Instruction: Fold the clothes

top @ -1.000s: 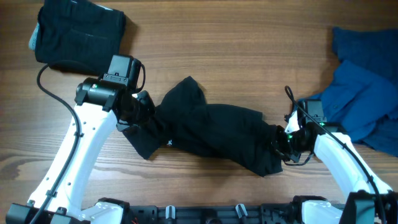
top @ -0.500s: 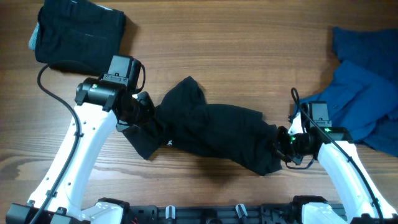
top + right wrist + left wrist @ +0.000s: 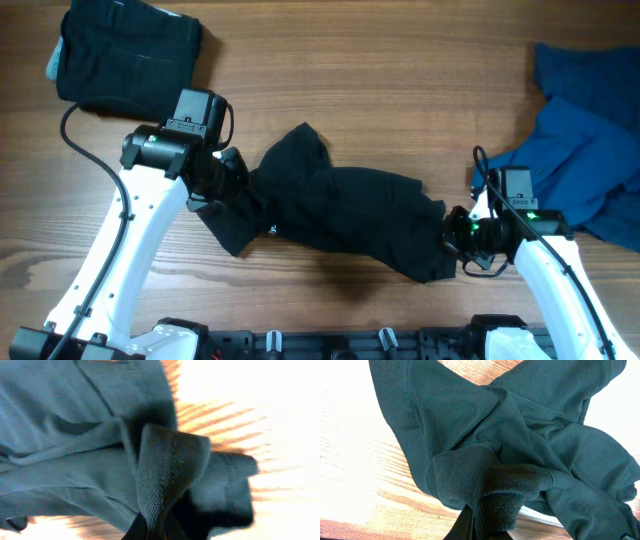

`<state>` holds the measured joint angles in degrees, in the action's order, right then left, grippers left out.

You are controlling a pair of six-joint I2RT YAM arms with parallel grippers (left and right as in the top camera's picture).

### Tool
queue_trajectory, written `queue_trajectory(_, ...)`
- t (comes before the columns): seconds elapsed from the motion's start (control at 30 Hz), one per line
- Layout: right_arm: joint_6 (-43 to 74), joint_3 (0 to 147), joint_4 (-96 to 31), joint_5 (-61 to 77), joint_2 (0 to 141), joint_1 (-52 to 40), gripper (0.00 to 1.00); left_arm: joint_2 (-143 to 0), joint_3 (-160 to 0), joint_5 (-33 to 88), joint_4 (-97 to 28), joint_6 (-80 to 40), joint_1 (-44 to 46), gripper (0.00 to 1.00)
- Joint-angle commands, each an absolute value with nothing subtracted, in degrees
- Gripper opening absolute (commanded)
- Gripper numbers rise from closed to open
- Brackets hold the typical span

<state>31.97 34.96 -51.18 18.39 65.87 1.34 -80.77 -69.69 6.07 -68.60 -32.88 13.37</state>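
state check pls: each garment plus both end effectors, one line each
shirt: crumpled, unfolded, pinched at both ends
black garment: folded, not held
blue clothes: unfolded heap, not held
left end effector: shut on shirt, left end
right end effector: shut on shirt, right end

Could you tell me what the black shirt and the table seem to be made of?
The black shirt looks like a matte knit, likely cotton piqué; fine textured weave and ribbed cuff show. The table: wood or wood-look laminate, brown grain lines, slight sheen.
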Motion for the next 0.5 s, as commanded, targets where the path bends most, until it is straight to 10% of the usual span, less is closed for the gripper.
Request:
queue_trajectory(0.0,33.12,38.24,-52.90,14.09,62.98,1.58,0.04,-79.90,-69.45,5.54,-68.55,-31.73,13.04,0.04)
queue_trajectory(0.47,32.47,43.81,-60.29,13.47,50.74,1.58,0.04,-70.98,-71.18,5.52,-69.21,-30.02,13.04,0.05)
